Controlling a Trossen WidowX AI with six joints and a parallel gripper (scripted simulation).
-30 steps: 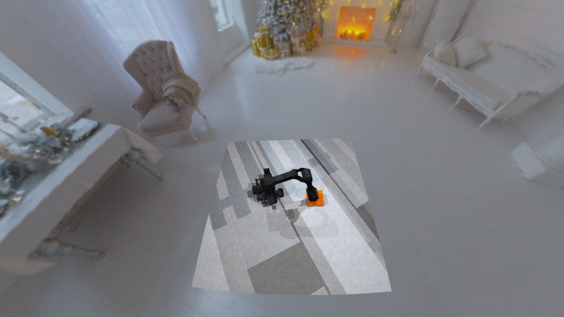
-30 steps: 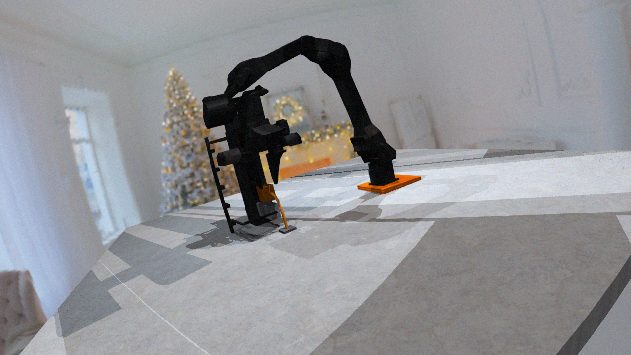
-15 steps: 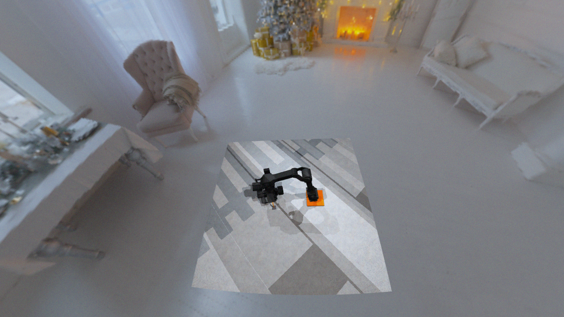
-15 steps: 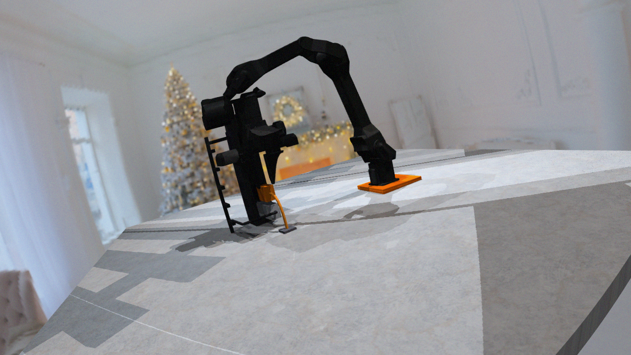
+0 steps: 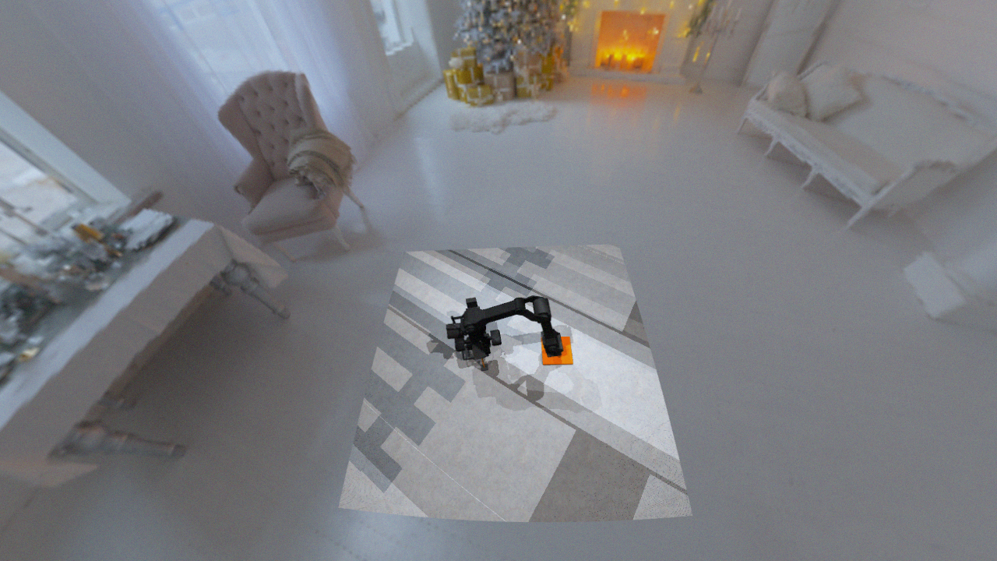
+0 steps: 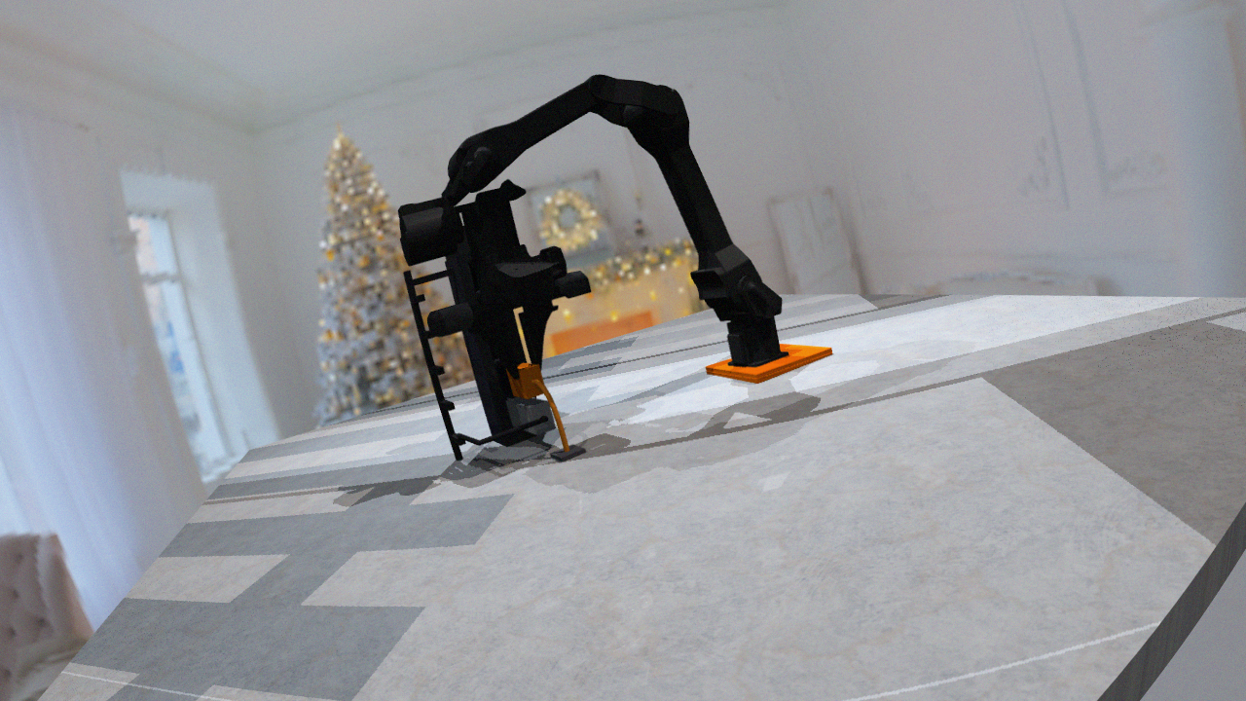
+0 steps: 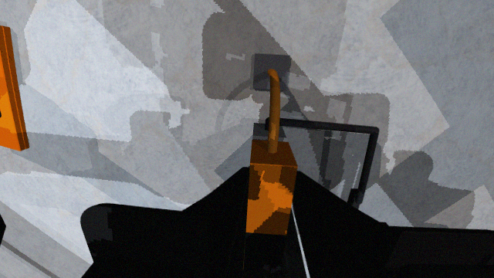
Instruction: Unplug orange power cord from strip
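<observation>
White rm: armchair, sofa, lit fireplace, Xmas tree.

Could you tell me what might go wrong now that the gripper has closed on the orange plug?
The gripper clamps only the plug sides, so it may slip when pulled. The power strip stands tilted on a thin frame and might tip or drag along. The cord runs to a small floor anchor and could pull taut.

An orange plug with an orange cord sits between black fingers, over a grey-and-white patchwork table top (orange base plate at nine o'clock).
</observation>
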